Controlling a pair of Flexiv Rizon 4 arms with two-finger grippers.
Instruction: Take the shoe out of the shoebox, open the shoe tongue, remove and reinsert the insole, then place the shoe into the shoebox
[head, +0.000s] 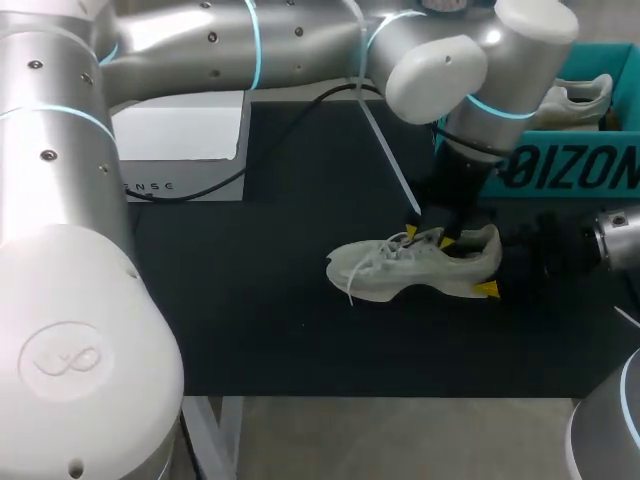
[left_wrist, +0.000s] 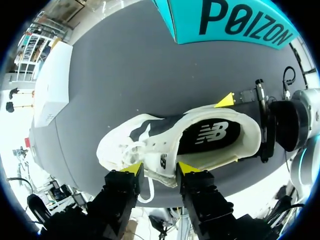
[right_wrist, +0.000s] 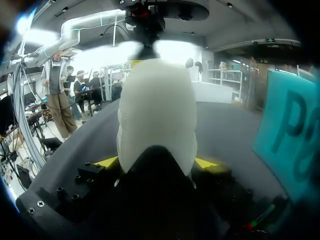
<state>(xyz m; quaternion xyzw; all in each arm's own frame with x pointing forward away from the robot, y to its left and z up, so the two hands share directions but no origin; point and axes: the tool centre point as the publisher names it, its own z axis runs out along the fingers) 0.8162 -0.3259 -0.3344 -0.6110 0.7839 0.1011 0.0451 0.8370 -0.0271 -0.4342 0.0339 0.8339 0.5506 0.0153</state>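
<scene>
The shoe (head: 400, 270) lies on its sole toward the front of the black table (head: 270, 320), toe pointing to the robot's left and heel to its right, with both arms on it.

The right gripper (head: 488, 262) comes in low from the right and has the heel. Its own wrist camera shows the pale back of the shoe filling the gap between its fingers (right_wrist: 204, 162), which press in from both sides, spread about as wide as the heel.

The left gripper (head: 428, 236) comes down from above onto the middle of the shoe. From its wrist camera, its two yellow tips sit half open with the tongue (left_wrist: 162, 159) between them, not yet pinched, just in front of the shoe's opening. Ahead of those fingers the mouth of the shoe gapes wide, and the dark insole (left_wrist: 212, 135) lies flat inside it.

A loose lace trails off the toe side onto the table.

Farther back on the right stands the teal shoebox (head: 575, 170), well apart from the held shoe, with a second shoe (head: 580, 100) resting in it. At the far left sits a white box (head: 180, 140) with a black cable (head: 200, 190) running along its front.
</scene>
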